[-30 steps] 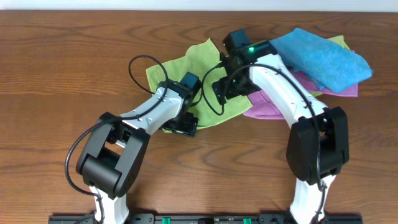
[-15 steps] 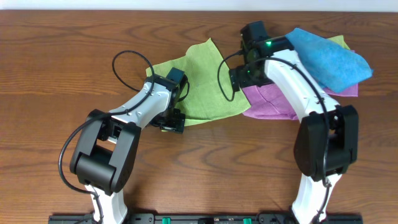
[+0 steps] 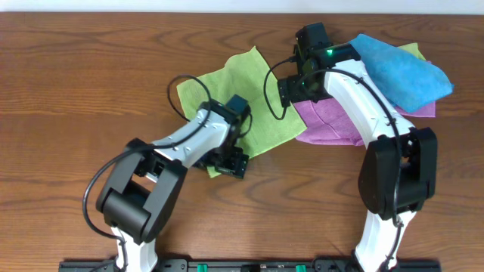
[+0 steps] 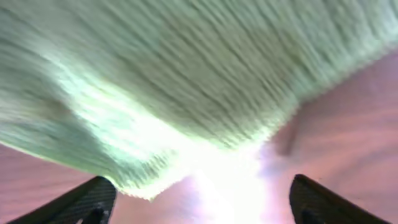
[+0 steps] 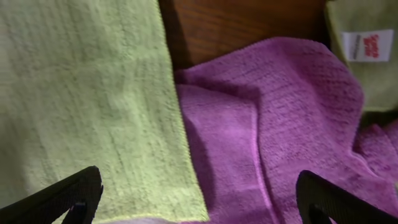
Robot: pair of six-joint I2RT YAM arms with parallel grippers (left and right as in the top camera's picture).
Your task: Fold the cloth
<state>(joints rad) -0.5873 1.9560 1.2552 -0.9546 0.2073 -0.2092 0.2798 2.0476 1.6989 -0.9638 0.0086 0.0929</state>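
The light green cloth (image 3: 227,87) lies spread on the wooden table, its front corner reaching toward my left gripper (image 3: 231,161). In the left wrist view the cloth (image 4: 186,68) is blurred and its edge hangs just above the wide-open, empty jaws (image 4: 205,205). My right gripper (image 3: 290,91) hovers over the cloth's right edge where it meets a purple cloth (image 3: 329,125). In the right wrist view its jaws (image 5: 202,199) are open and empty above the green cloth (image 5: 81,93) and the purple cloth (image 5: 280,124).
A blue cloth (image 3: 401,72) lies bunched at the back right on the purple one, with another yellow-green cloth (image 3: 412,50) beneath it, its white tag (image 5: 365,45) showing. Bare wooden table (image 3: 76,91) surrounds the pile. Black cables loop off both wrists.
My left gripper swung from the green cloth's left front edge to its front corner, and the cloth's front edge shifted with it. My right gripper drew back earlier and now moves slowly.
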